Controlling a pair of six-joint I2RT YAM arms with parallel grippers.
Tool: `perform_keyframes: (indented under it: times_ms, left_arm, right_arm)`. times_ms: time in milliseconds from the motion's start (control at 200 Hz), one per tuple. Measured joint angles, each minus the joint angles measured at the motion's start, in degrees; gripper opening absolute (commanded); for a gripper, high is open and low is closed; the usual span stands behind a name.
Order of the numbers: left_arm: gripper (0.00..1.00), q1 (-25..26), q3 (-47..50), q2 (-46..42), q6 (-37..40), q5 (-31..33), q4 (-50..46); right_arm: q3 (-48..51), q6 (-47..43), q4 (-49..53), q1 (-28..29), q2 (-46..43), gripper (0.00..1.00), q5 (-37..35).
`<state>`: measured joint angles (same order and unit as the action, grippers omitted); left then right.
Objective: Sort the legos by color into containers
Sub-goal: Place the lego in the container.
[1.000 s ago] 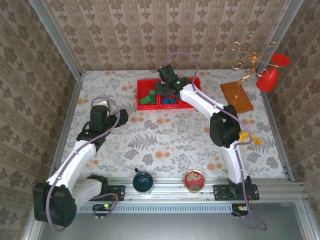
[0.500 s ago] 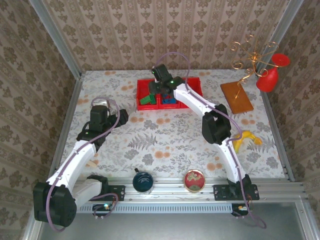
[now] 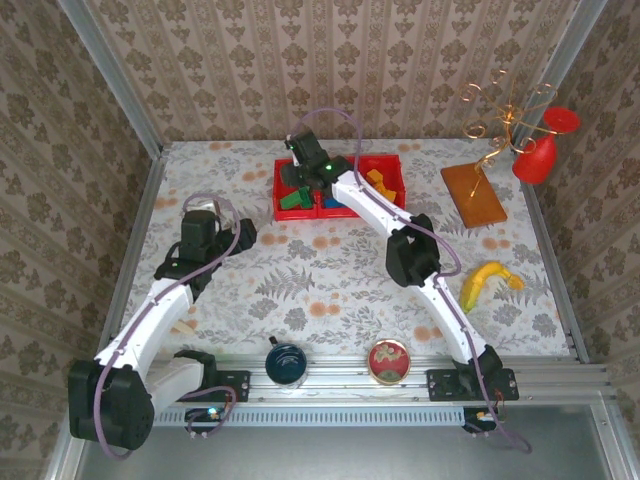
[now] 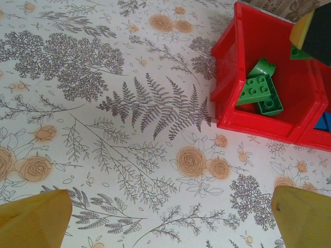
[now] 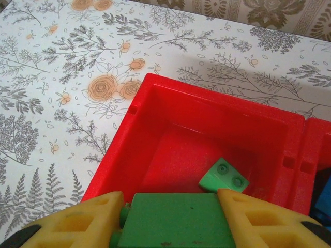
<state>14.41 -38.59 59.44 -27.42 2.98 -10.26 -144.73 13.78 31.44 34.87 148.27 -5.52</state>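
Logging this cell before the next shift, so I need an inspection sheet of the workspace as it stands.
Surface: floral tablecloth, flat, no spills seen.
Job's things: red tray; green bricks in its left compartment, blue bricks in the middle one, orange-yellow bricks in the right one; one green brick gripped above the left compartment.
Clutter: banana, dark blue cup, round red tin, wooden board, wire stand, red goblet.
Grippers: left gripper open over bare cloth; right gripper shut on the green brick.
Cables: purple cables looped along both arms.
Surroundings: wallpapered walls, metal frame.
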Motion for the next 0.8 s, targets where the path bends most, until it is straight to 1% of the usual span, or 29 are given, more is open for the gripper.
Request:
perform_keyframes:
  times_ms: [205, 425, 545, 620, 670, 715, 800]
  left_arm:
    - [1.0, -0.74, -0.02, 0.42, 0.59, 0.07, 0.61]
    - [1.0, -1.68, 0.2, 0.33, 1.9, 0.5, 2.03]
    - [1.0, -1.99, 1.51, -0.87, 2.84, 1.16, 3.72]
    - [1.0, -2.21, 2.34, -1.75, 3.54, 1.46, 4.48]
    - [1.0, -2.51, 2.67, -2.21, 4.07, 1.6, 4.87]
    - [1.0, -2.58, 2.99, -2.6, 4.57, 1.84, 5.44]
    - [1.0, -2.86, 3.74, -3.58, 5.51, 2.08, 6.54]
  right_arm:
    - [-3.13, -1.86, 0.02, 0.0, 2.03, 0.77, -0.15]
    - [-4.5, -2.97, 0.24, 0.0, 1.81, 0.83, -1.22]
    - [-4.35, -2.93, 2.49, 0.0, 0.63, 0.85, -2.49]
    - [-1.88, -2.67, 3.56, 0.0, -2.36, 0.87, -3.82]
    - [1.88, -2.32, 3.61, 0.0, -5.77, 0.88, -4.9]
    - [6.21, -1.84, 3.52, 0.0, -9.64, 0.9, -5.97]
    - [17.55, -1.03, 1.81, 0.0, -18.78, 0.94, -7.82]
